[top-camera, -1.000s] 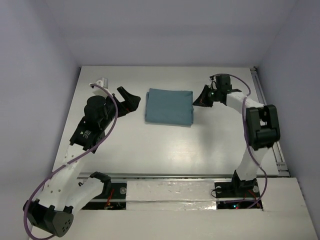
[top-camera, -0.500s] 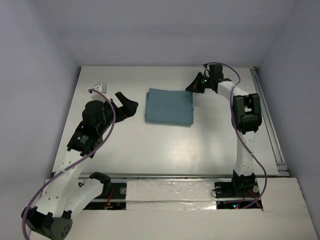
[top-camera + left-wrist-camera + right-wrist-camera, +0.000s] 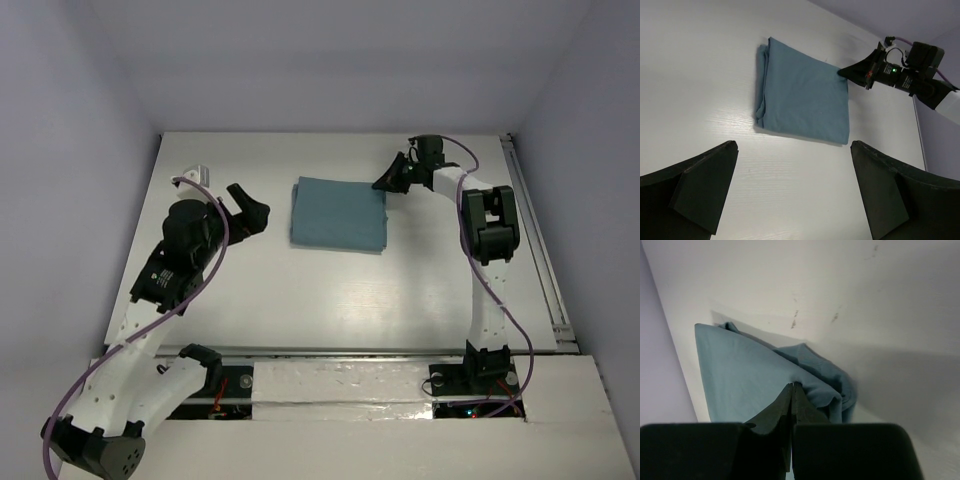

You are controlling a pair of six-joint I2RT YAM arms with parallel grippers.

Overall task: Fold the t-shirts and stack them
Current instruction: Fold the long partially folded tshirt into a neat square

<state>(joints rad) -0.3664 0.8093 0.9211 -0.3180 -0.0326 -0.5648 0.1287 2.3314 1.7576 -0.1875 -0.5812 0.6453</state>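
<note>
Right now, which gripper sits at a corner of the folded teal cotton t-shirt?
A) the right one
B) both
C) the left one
A: the right gripper, shut, has its tips at the far right corner of the folded teal cotton t-shirt; the left gripper hangs open, apart from it.

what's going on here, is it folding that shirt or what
The teal t-shirt already lies folded into a neat rectangle on the white table. The right gripper is shut, with its tips at the shirt's far right corner; it is hard to tell whether any cloth is pinched. The left gripper hangs wide open off to the shirt's left, touching nothing. Only this one shirt is in view.
</note>
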